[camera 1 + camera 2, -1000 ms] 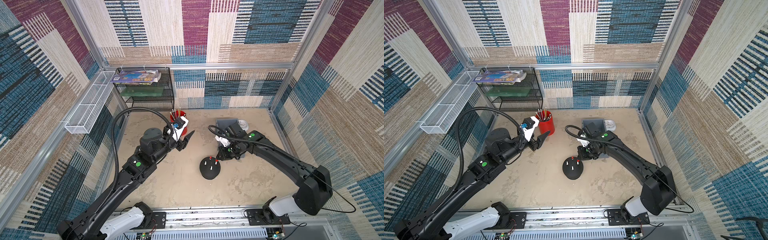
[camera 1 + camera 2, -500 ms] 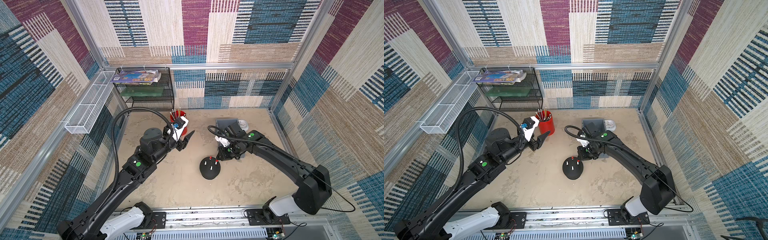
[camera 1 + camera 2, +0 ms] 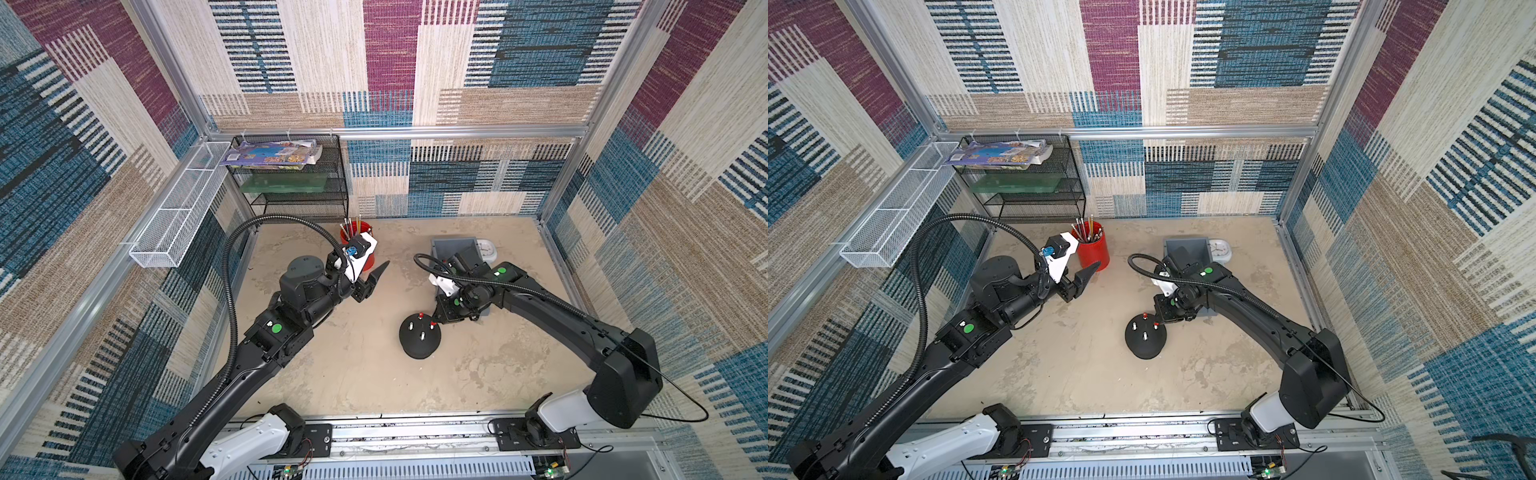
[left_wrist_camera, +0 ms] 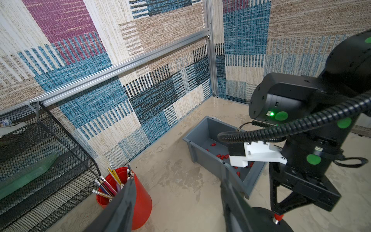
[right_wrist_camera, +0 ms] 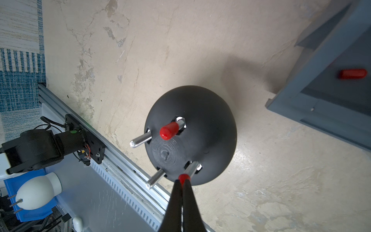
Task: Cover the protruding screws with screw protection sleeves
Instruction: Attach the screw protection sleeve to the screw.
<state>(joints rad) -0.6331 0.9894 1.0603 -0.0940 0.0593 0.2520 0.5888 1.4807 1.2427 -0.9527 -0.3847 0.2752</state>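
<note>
Red tiny plastic sleeve point(image 5: 181, 177) is clamped in your right pincer point(image 5: 182, 181), at the tip of the silvery threaded stud point(image 5: 192, 167) on the black round dome point(image 5: 210, 130) just beyond the fingertips. Keep the sleeve's long axis in line with the stud, open end toward the dome. Push straight along it, no sideways drag. Left pincer point(image 4: 176, 186) gapes wide, empty, well apart.

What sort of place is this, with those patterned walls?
Likely a robot test booth: two black arms bolted to a front rail, patterned panels in an aluminium frame, and staged props like the black screw dome.
</note>
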